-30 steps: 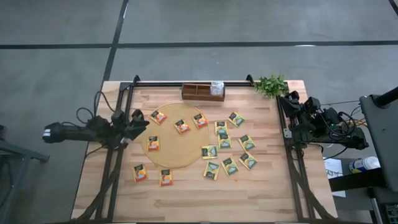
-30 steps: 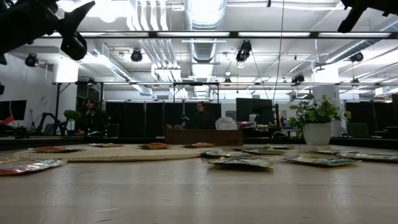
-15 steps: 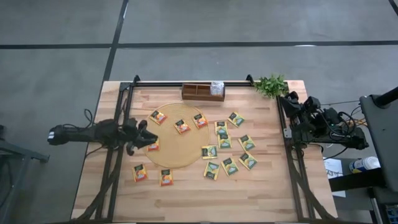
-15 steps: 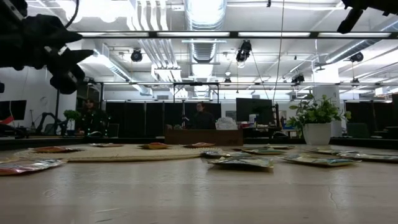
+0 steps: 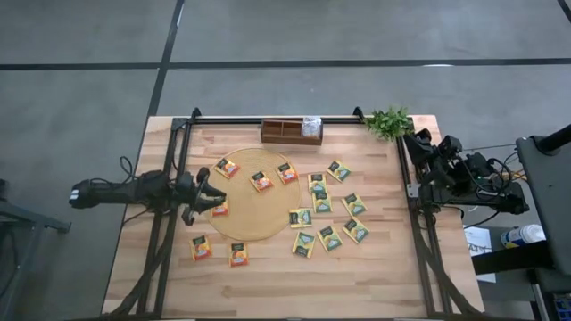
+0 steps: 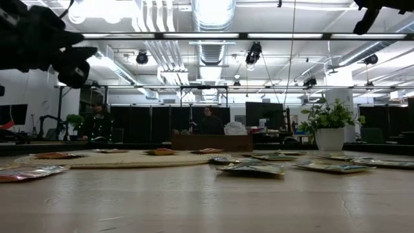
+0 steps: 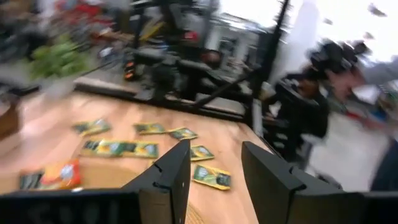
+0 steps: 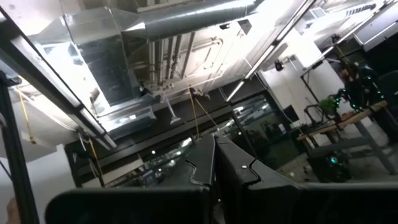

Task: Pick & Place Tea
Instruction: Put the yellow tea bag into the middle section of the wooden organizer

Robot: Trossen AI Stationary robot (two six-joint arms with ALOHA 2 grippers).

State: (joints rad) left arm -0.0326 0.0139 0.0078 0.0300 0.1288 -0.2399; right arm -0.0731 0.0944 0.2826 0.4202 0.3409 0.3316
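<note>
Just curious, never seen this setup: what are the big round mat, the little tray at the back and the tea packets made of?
The round mat looks like woven straw or fibre: tan and matte. The tray seems to be brown wood with dividers. The tea packets look like printed foil or coated paper, slightly glossy. The table shows pale wood planks.

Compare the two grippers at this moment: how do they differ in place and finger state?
The left gripper is out over the table at the round mat's left edge, above an orange tea sachet; the right gripper is drawn back at the table's right edge by the plant, over no tea. The left gripper's fingers stand apart; the right's fingers are pressed together. Both grippers hold nothing.
</note>
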